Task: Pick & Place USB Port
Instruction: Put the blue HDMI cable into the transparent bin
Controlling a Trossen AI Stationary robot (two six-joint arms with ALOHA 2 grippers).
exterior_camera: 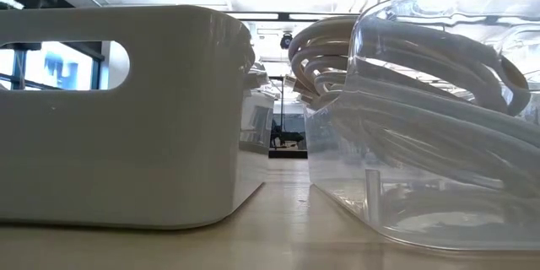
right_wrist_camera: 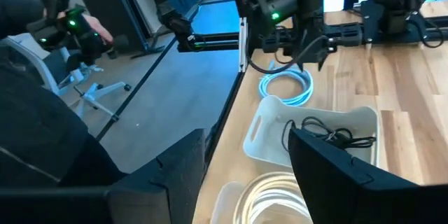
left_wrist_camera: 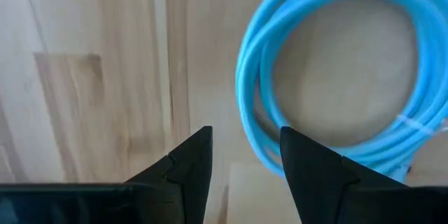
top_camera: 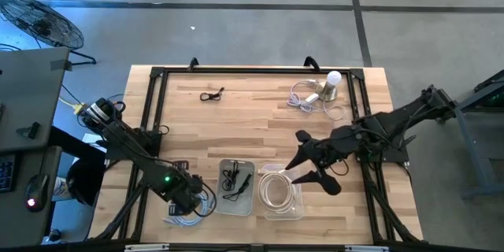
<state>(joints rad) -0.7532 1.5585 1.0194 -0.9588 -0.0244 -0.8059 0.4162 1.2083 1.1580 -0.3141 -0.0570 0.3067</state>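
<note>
Blue USB cable point(left_wrist_camera: 250, 105) lying coiled flat on the bare wood at the near left corner of the table point(top_camera: 260, 118), just left of the white bin point(top_camera: 223, 165), so not sorted yet by the look of it. Left gripper point(left_wrist_camera: 245, 134) hanging right over the coil's edge, jaws apart and empty, gap lined up across the strands, probably to pinch the bundle instead of chasing one loose loop. Right gripper point(top_camera: 298, 157) parked above the clear tub point(top_camera: 268, 172) near the middle, fingers spread wide with nothing in them, likely just waiting out of the way. White cable point(top_camera: 276, 190) already curled up inside that tub, two black cables point(right_wrist_camera: 329, 134) sitting in the bin, so not one cable per container. Can't tell where blue belongs, though.
</note>
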